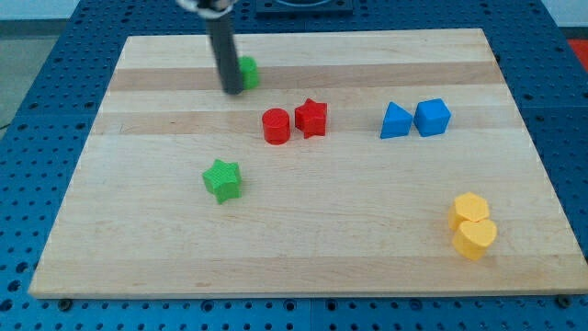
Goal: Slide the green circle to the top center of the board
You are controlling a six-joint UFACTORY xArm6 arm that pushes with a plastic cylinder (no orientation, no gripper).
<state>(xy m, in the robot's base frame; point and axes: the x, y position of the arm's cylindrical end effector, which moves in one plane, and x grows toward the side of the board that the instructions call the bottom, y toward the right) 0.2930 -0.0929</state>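
Observation:
The green circle (249,72) lies near the view's top, left of the board's middle, partly hidden by the rod. My tip (232,91) sits at the circle's left lower side, touching or nearly touching it. The dark rod rises from there to the view's top edge.
A red circle (276,126) and a red star (312,118) sit side by side near the middle of the wooden board (138,239). A green star (222,179) lies lower left. A blue triangle (395,121) and blue cube (433,117) sit right. Two yellow blocks (473,226) lie lower right.

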